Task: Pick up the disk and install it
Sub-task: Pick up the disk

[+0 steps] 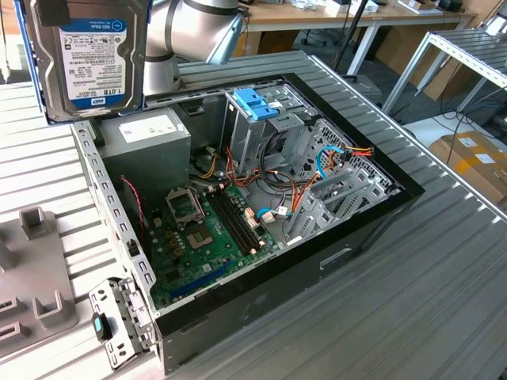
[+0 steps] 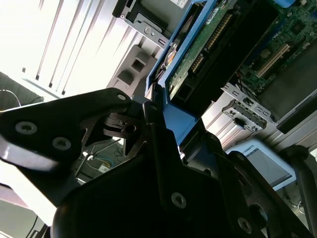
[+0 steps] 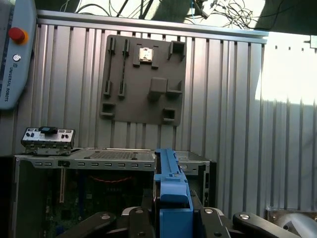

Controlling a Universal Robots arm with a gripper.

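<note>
The disk (image 1: 95, 59) hangs upright, clenched by the raised arm's tool (image 3: 173, 215), over the computer case (image 1: 317, 265).

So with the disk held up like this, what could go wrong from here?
The gripper clamps the disk by its blue side rail, so it may pivot or slip. A drop could hit the exposed motherboard. Loose cables beside the drive cage could snag it.
</note>
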